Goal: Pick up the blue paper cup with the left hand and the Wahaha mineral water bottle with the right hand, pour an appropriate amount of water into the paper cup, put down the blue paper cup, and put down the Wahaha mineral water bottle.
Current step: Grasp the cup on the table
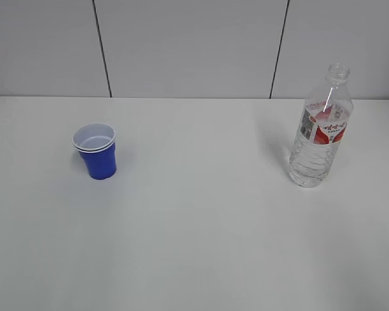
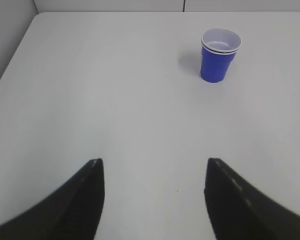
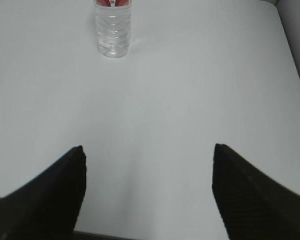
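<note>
Exterior view: a white table [image 1: 194, 246] seen at a slant, grey wall panels behind. The cup [image 1: 96, 150] stands upright at about nine o'clock from the table's middle, blue outside, white inside, with a doubled white rim. The bottle [image 1: 320, 127] stands upright at about three o'clock, well apart from the cup, clear, capless, with a red-and-white label. No arm shows here.

Left wrist view: the left gripper [image 2: 152, 187] hangs over bare table, its two black fingers spread wide and holding nothing. The cup [image 2: 219, 55] sits ahead at about one o'clock, well apart.

Right wrist view: the right gripper [image 3: 147, 175] is likewise spread wide and empty. The bottle [image 3: 113, 29] stands far ahead at about eleven o'clock, its top cut off by the frame.

The cup looks light and easily crushed, so a gentle squeeze on the mid wall suits it. The bottle seems heavier, with thin, slippery plastic; the ribbed lower body likely gives the firmest hold.
</note>
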